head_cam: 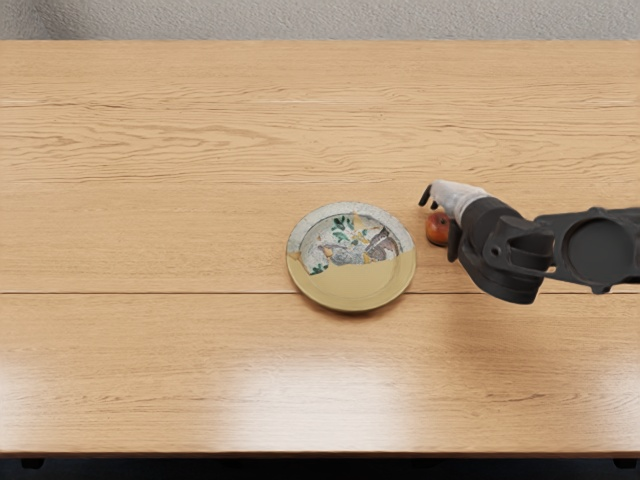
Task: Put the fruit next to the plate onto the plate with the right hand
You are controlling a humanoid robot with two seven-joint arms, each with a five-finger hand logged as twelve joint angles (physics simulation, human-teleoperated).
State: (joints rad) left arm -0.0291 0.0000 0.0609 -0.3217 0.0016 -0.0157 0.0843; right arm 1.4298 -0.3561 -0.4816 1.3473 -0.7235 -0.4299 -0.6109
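While the fruit [437,229] is sitting on the tabletop [200,150] just beside the plate [350,292], on the side toward the right edge, the right hand [458,200] is reaching over it. I cannot tell whether it is gripping, and the lift is yet to come.

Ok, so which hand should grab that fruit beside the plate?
Right. The right hand sits right at the fruit, which lies just right of the plate; the left arm is not in view.

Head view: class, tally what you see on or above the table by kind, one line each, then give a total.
Plate: 1
Fruit: 1
Right hand: 1
Total: 3
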